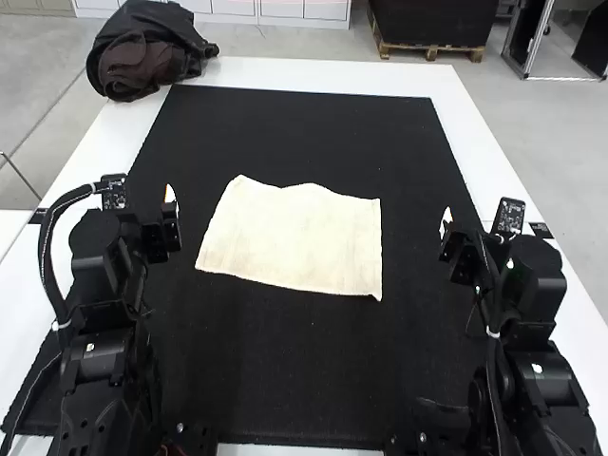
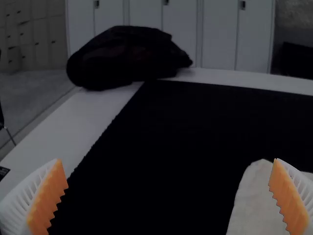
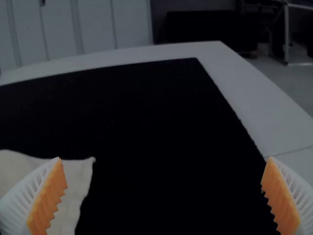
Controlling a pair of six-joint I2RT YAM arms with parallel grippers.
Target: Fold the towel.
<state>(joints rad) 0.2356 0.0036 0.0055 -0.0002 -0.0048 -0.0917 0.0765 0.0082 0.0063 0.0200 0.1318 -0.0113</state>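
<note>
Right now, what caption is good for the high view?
Cream towel spread on a black mat, between the left arm and right arm.

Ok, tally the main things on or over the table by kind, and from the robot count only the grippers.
Cream, roughly rectangular cloth towel: 1
Large flat black mat: 1
Dark, rounded fabric bundle: 1
White-and-orange two-finger grippers, left gripper and right gripper: 2
Total: 5

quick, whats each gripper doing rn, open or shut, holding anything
Left gripper: open, holding nothing.
Right gripper: open, holding nothing.
</note>
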